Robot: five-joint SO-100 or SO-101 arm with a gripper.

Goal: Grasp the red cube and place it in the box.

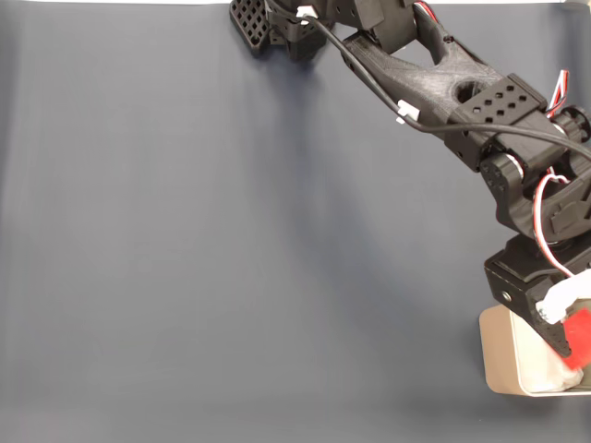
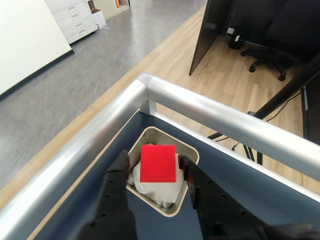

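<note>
The red cube [image 2: 158, 163] sits between my gripper's [image 2: 152, 166] two black fingers, over the white lining of the beige box [image 2: 192, 155]. The right finger [image 2: 186, 170] stands just clear of the cube's edge. A narrow strip of lining shows between the left finger [image 2: 122, 167] and the cube, so the jaws stand slightly open around it. In the fixed view the red cube [image 1: 579, 337] is at the right edge, just under the gripper [image 1: 568, 332], above the box [image 1: 503, 355]. Whether the cube rests on the lining I cannot tell.
The arm [image 1: 443, 78] reaches from the top of the fixed view down to the lower right over a plain dark blue-grey mat [image 1: 231, 240]. In the wrist view a silver metal rail [image 2: 210, 112] runs round the table corner just beyond the box.
</note>
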